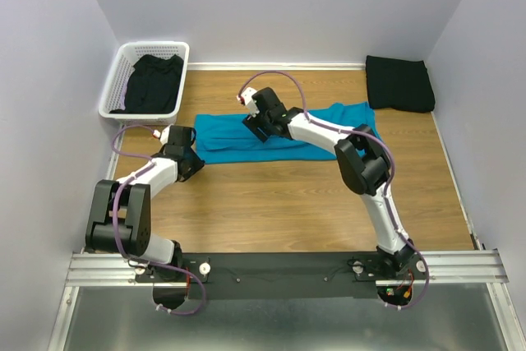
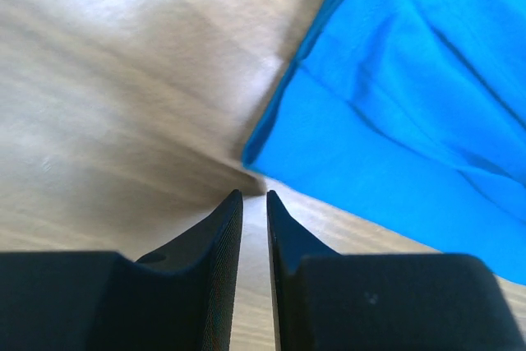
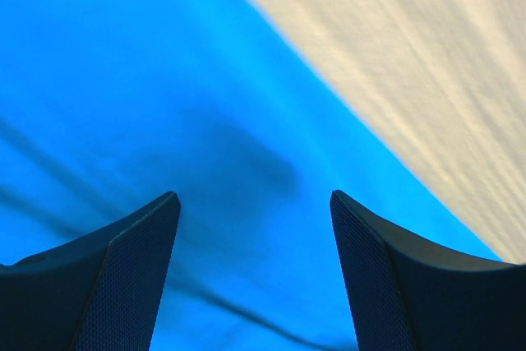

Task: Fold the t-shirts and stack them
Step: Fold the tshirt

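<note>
A bright teal-blue t-shirt, folded into a long band, lies across the middle of the wooden table. My left gripper sits low at its near left corner. In the left wrist view that gripper has only a narrow slit between its fingers. Bare wood shows in the slit, and the shirt's corner lies just beyond the tips. My right gripper hovers over the shirt's left half. In the right wrist view it is wide open with teal fabric under it and nothing held. A folded black t-shirt lies at the back right.
A white lattice basket stands at the back left with a crumpled black t-shirt inside. White walls close in the table on the left, back and right. Bare wood stretches between the teal shirt and the arm bases.
</note>
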